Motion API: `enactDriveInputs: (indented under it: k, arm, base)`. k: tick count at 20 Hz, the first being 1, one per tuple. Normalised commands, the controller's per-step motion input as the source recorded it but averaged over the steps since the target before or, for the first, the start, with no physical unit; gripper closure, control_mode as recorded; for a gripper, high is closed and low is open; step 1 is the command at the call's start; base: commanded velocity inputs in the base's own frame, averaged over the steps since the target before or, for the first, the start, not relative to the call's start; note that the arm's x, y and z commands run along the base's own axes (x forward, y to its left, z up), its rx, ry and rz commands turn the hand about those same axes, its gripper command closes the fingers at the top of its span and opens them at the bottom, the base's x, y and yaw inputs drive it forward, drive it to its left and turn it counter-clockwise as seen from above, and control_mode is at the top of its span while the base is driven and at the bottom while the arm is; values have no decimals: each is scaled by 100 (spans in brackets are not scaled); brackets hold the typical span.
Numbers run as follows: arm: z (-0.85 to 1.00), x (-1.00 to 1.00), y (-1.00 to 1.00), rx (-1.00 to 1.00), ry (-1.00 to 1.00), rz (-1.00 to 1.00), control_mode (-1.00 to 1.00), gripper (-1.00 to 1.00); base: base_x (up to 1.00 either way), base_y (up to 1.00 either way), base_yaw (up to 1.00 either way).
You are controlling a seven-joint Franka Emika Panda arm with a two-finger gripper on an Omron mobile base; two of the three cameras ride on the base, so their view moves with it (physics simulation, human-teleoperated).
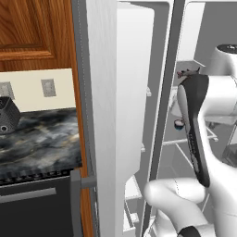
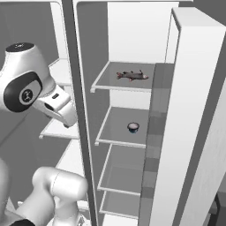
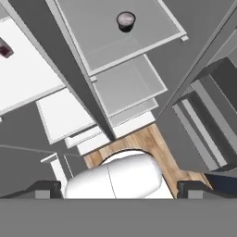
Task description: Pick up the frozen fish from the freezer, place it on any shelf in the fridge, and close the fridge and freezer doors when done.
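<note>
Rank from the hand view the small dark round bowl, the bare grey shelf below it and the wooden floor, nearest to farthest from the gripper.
1. Small dark bowl, upper shelf, under the open gripper.
2. Bare grey shelf, one level lower.
3. Wooden floor, lowest.

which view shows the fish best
The right base view: the fish lies in full side profile on the top shelf, unobstructed. In the left base view it is just a small dark sliver peeking over the arm. The hand view looks down at lower shelves and a small bowl instead.
</note>
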Motion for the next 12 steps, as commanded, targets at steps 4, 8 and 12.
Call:
enactDriveInputs:
  k: [4,8,12]
  arm:
    - [-16,0,0,-9,-4,7,-100,-100]
    - [-24,0,0,-9,-13,11,-100,-100]
    - [-3,-1,0,-2,-7,6,-100,-100]
  base:
    - [0,0,0]
    - [0,0,0]
    - [0,0,0]
